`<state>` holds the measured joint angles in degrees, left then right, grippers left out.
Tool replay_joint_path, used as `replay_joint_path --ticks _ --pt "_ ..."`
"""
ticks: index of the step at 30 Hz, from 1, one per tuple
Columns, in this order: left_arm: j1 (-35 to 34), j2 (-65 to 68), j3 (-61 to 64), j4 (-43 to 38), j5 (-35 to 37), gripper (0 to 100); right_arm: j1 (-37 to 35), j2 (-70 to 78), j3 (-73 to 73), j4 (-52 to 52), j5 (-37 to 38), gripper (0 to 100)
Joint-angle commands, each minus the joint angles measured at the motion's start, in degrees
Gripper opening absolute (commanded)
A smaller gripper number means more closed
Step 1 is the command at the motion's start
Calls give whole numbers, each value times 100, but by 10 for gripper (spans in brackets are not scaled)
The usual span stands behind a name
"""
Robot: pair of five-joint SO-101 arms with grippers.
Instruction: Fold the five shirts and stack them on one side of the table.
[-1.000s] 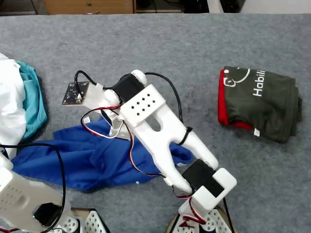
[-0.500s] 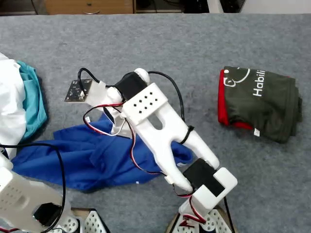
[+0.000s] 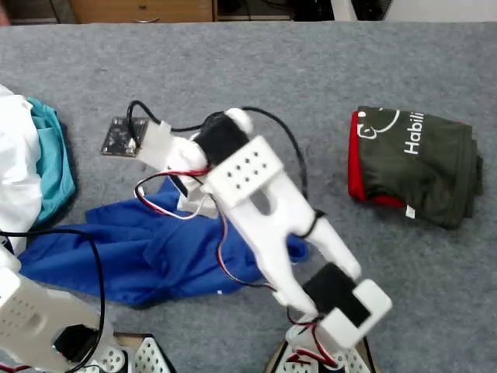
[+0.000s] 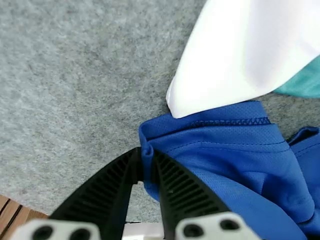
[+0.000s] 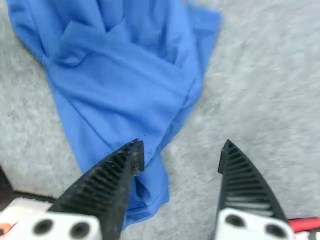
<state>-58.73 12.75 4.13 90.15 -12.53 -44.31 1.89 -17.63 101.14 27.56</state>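
Blue shirt (image 3: 147, 256) lies crumpled on the table (image 3: 311, 70), about 7 o'clock from centre. Left gripper (image 4: 146, 156) clenched on its hem, with the white shirt (image 4: 240, 55) just beside. Right gripper (image 5: 182, 150) spread wide, grasping nothing, above the blue shirt's edge. Dark shirt (image 3: 419, 167) folded at 3 o'clock, red shirt (image 3: 356, 177) beneath. White and teal shirt (image 3: 50, 159) heaped at 9 o'clock.

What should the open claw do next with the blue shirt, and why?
Probably lower the right gripper and close on the blue shirt at its edge. Its jaws stand open, astride that edge over the grey table, while the left gripper pinches another hem, so both arms could then pull the crumpled shirt flat.
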Motion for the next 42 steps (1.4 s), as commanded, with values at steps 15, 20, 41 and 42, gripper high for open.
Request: replay_joint_path --ticks 15,20,41,42 --pt "-18 -92 0 -18 -79 19 75 -426 690 -589 -35 253" --pt "-18 -92 0 -35 -79 19 66 400 866 -1081 -35 253" --pt "-18 -92 0 -35 -79 19 92 1956 180 -1011 -35 222" --pt "-18 -92 0 -35 -79 19 92 1956 180 -1011 -35 232"
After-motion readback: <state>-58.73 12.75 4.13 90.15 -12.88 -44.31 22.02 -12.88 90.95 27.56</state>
